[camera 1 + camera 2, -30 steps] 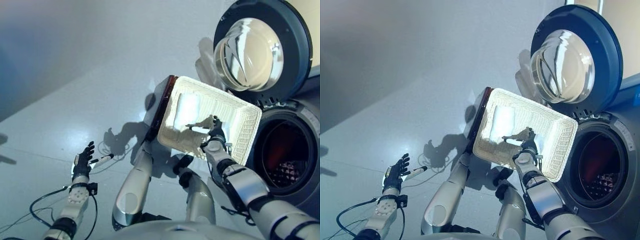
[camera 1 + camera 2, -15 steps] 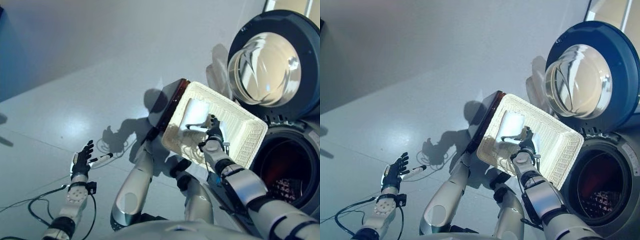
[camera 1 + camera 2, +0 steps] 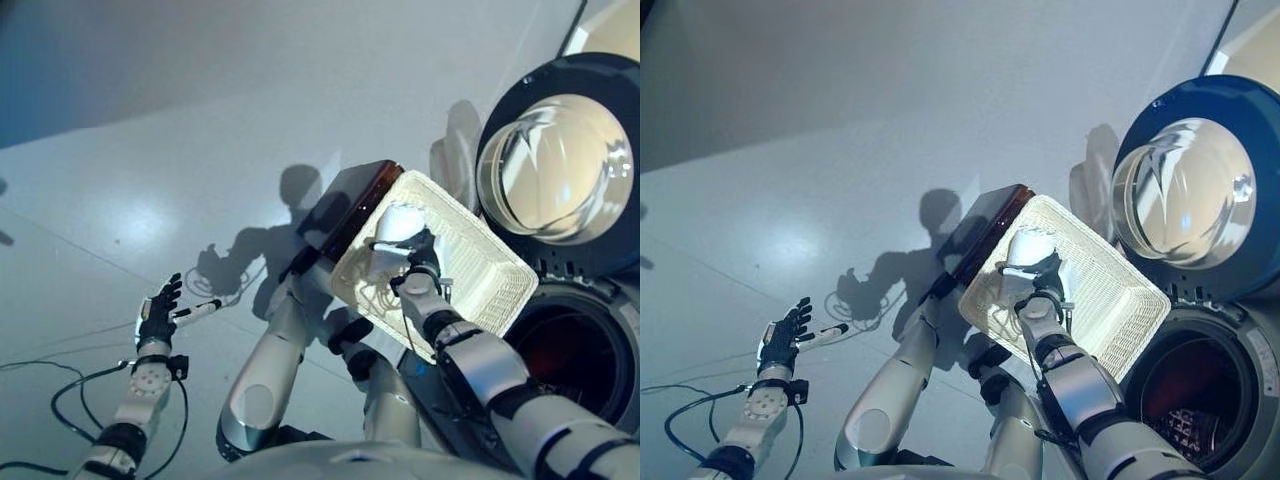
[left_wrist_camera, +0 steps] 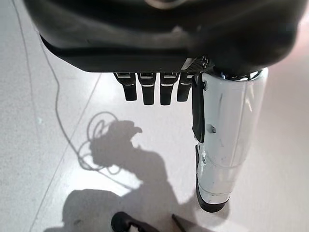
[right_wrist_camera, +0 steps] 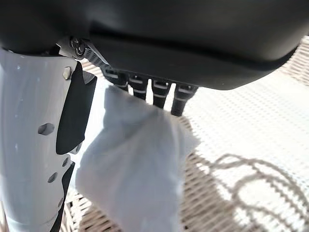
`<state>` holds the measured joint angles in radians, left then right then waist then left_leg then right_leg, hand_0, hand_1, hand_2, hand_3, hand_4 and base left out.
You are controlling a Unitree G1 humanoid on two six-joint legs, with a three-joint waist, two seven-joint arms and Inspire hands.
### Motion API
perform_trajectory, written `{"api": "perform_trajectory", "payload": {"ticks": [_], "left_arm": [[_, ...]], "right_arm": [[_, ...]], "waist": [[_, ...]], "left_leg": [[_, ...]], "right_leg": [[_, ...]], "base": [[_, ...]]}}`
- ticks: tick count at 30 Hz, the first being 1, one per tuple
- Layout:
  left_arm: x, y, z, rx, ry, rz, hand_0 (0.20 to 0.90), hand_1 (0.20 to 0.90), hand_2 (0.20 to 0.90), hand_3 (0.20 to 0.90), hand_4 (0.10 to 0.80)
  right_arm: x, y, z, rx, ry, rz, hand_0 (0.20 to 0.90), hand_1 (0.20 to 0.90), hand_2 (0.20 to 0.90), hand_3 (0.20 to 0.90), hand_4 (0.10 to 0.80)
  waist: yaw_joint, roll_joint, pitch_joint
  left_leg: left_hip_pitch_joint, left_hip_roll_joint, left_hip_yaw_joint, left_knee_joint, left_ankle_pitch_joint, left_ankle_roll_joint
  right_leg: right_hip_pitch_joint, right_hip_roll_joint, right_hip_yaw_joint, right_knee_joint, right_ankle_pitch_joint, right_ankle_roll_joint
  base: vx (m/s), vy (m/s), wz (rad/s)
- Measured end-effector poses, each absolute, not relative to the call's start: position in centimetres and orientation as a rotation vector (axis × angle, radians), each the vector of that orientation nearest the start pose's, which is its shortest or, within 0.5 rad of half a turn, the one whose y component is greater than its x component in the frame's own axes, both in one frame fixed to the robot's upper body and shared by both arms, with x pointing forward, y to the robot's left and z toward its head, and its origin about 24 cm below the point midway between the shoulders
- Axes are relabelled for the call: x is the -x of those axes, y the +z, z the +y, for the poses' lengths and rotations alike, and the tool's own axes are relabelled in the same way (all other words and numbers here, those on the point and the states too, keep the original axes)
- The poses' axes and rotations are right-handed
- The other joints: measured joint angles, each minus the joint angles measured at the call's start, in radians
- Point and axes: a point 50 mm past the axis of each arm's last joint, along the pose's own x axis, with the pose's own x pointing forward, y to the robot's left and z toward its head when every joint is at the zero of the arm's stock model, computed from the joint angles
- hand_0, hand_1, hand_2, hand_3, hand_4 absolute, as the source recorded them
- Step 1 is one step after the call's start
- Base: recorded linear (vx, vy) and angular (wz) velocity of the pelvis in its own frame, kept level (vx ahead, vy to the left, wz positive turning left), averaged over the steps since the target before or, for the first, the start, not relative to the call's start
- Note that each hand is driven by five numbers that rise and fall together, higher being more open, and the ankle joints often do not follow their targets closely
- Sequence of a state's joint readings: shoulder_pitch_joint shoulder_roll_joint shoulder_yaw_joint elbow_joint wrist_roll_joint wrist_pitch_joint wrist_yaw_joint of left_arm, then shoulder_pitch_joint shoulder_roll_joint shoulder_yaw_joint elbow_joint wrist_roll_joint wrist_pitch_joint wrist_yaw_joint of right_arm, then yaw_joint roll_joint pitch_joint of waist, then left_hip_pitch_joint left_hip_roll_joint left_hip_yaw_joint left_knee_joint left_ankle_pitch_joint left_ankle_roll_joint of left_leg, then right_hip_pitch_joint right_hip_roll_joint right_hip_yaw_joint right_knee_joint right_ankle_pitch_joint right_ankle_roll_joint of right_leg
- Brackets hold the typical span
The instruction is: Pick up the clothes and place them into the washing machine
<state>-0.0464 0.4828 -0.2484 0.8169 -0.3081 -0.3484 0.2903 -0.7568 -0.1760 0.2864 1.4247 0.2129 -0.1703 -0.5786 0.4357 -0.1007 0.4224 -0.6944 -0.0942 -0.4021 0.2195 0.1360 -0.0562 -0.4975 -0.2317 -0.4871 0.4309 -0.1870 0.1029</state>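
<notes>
Right hand [image 3: 418, 268] open over a white cloth [image 5: 135, 179] inside the white wicker basket [image 3: 480, 270], thumb on one side, fingers on the other. Soft, light and limp by the look of it; best gathered at a bunched fold, not an edge. The right wrist and eye views show cloth lying between thumb and fingers; only the eye views show the washing machine [image 3: 1200, 380] drum open beyond, and left hand [image 3: 160, 308] idle, fingers relaxed, off to the far side.

No readable text, label, number or sign is shown on any surface in these views.
</notes>
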Motion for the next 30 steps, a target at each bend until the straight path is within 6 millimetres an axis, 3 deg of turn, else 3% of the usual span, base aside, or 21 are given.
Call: {"api": "perform_trajectory", "payload": {"ticks": [2, 7, 8, 9, 12, 15, 18, 19, 20, 21, 22, 24, 25, 30], "left_arm": [[-20.6, -5.8, 28.2, -0.342, 0.318, 0.388, 0.9, 0.9, 0.9, 0.9, 0.8], [-21.9, -4.1, 27.4, -0.331, 0.277, 0.297, 0.9, 0.9, 0.9, 0.9, 0.8], [-21.9, -3.9, 27.5, -0.334, 0.273, 0.288, 0.9, 0.9, 0.9, 0.9, 0.8], [-22.0, -3.7, 27.6, -0.336, 0.272, 0.28, 0.9, 0.9, 0.9, 0.9, 0.8], [-22.1, -3.6, 27.7, -0.342, 0.272, 0.277, 0.9, 0.9, 0.9, 0.9, 0.8], [-21.9, -3.8, 27.7, -0.341, 0.272, 0.288, 0.9, 0.9, 0.9, 0.9, 0.8], [-21.5, -4.0, 27.7, -0.341, 0.272, 0.297, 0.9, 0.9, 0.9, 0.9, 0.8], [-22.0, -3.5, 27.6, -0.339, 0.267, 0.274, 0.9, 0.9, 0.9, 0.9, 0.8], [-22.7, -3.3, 27.2, -0.332, 0.258, 0.259, 0.9, 0.9, 0.9, 0.9, 0.8], [-22.5, -3.5, 27.1, -0.332, 0.256, 0.274, 0.9, 0.9, 0.9, 0.9, 0.8], [-22.1, -3.9, 27.1, -0.336, 0.252, 0.292, 0.9, 0.9, 0.9, 0.9, 0.8], [-22.2, -3.9, 26.7, -0.336, 0.234, 0.29, 0.9, 0.9, 0.9, 0.9, 0.8], [-22.2, -3.8, 26.5, -0.338, 0.227, 0.283, 0.9, 0.9, 0.9, 0.9, 0.8], [-22.3, -4.3, 26.4, -0.359, 0.21, 0.305, 0.9, 0.9, 0.9, 0.9, 0.8]], "right_arm": [[-33.5, -1.0, -19.7, 0.455, -0.51, 0.43, 0.9, 0.9, 0.9, 0.9, 0.8], [-34.0, 1.0, -23.0, 0.601, -0.664, 0.429, 0.9, 0.9, 0.9, 0.9, 0.8], [-34.0, 1.4, -23.4, 0.632, -0.68, 0.424, 0.464, 0.464, 0.464, 0.464, 0.488], [-34.2, 1.9, -24.1, 0.66, -0.696, 0.418, 0.2, 0.2, 0.2, 0.2, 0.3], [-34.7, 3.5, -25.7, 0.742, -0.729, 0.397, 0.2, 0.2, 0.2, 0.2, 0.3], [-34.6, 3.9, -26.5, 0.758, -0.752, 0.397, 0.2, 0.2, 0.2, 0.2, 0.3], [-34.7, 4.3, -27.1, 0.773, -0.748, 0.391, 0.2, 0.2, 0.2, 0.2, 0.3], [-34.6, 4.4, -27.4, 0.777, -0.758, 0.394, 0.2, 0.2, 0.2, 0.2, 0.3], [-34.5, 4.6, -28.0, 0.783, -0.774, 0.396, 0.2, 0.2, 0.2, 0.2, 0.3], [-34.4, 4.5, -28.1, 0.781, -0.773, 0.397, 0.2, 0.2, 0.2, 0.2, 0.3], [-34.5, 4.5, -27.9, 0.778, -0.752, 0.388, 0.2, 0.2, 0.2, 0.2, 0.3], [-34.6, 4.5, -27.9, 0.754, -0.747, 0.388, 0.2, 0.2, 0.2, 0.2, 0.3], [-34.6, 4.5, -28.0, 0.747, -0.754, 0.395, 0.2, 0.2, 0.2, 0.2, 0.3], [-34.1, 3.6, -28.1, 0.715, -0.718, 0.415, 0.2, 0.2, 0.2, 0.2, 0.3]], "waist": [[0.008, 0.007, 0.008], [0.032, 0.051, 0.039], [0.038, 0.054, 0.039], [0.042, 0.06, 0.043], [0.045, 0.076, 0.051], [0.048, 0.081, 0.054], [0.052, 0.092, 0.054], [0.05, 0.093, 0.054], [0.029, 0.094, 0.057], [0.031, 0.097, 0.058], [0.047, 0.1, 0.056], [0.036, 0.102, 0.056], [0.032, 0.106, 0.058], [0.024, 0.115, 0.061]], "left_leg": [[-0.024, -0.012, -0.011, 0.015, 0.0, 0.0], [-0.094, -0.049, -0.042, 0.088, -0.011, -0.004], [-0.114, -0.056, -0.043, 0.113, -0.019, -0.006], [-0.131, -0.061, -0.043, 0.129, -0.024, -0.002], [-0.155, -0.06, -0.049, 0.113, -0.035, -0.011], [-0.155, -0.061, -0.046, 0.103, -0.056, -0.043], [-0.153, -0.064, -0.029, 0.099, -0.058, -0.042], [-0.152, -0.064, -0.017, 0.068, -0.066, -0.06], [-0.175, -0.093, -0.01, 0.152, -0.087, -0.096], [-0.181, -0.106, -0.01, 0.291, -0.11, -0.07], [-0.141, -0.101, -0.022, 0.295, -0.17, 0.032], [-0.13, -0.104, 0.0, 0.248, -0.146, 0.025], [-0.125, -0.115, 0.001, 0.251, -0.128, 0.025], [-0.096, -0.102, 0.001, 0.24, -0.119, 0.028]], "right_leg": [[-0.021, -0.013, -0.012, 0.034, -0.015, -0.006], [-0.08, -0.049, -0.022, 0.131, -0.062, -0.005], [-0.104, -0.062, -0.018, 0.157, -0.072, -0.007], [-0.117, -0.067, -0.018, 0.175, -0.075, -0.008], [-0.147, -0.066, -0.015, 0.182, -0.077, -0.011], [-0.157, -0.073, -0.002, 0.164, -0.077, -0.016], [-0.162, -0.069, 0.015, 0.18, -0.083, -0.027], [-0.17, -0.07, 0.029, 0.177, -0.092, -0.042], [-0.175, -0.101, 0.029, 0.159, -0.086, -0.035], [-0.173, -0.103, 0.032, 0.167, -0.081, -0.026], [-0.171, -0.09, 0.052, 0.164, -0.078, -0.021], [-0.163, -0.092, 0.064, 0.194, -0.077, -0.02], [-0.136, -0.088, 0.061, 0.185, -0.059, 0.006], [-0.106, -0.081, 0.056, 0.173, -0.05, -0.007]], "base": [[-0.072, 0.047, 0.24], [-0.047, 0.054, 0.24], [0.0, 0.0, 0.0], [0.0, 0.0, 0.0], [-0.004, 0.012, 0.04], [-0.004, 0.012, -0.04], [-0.007, 0.002, -0.17], [-0.01, -0.009, 0.42], [-0.006, -0.008, 0.4], [-0.005, -0.011, -0.11], [-0.009, -0.005, -0.49], [-0.007, -0.002, -0.21], [-0.017, -0.005, 0.1], [-0.008, -0.004, 0.03]]}}
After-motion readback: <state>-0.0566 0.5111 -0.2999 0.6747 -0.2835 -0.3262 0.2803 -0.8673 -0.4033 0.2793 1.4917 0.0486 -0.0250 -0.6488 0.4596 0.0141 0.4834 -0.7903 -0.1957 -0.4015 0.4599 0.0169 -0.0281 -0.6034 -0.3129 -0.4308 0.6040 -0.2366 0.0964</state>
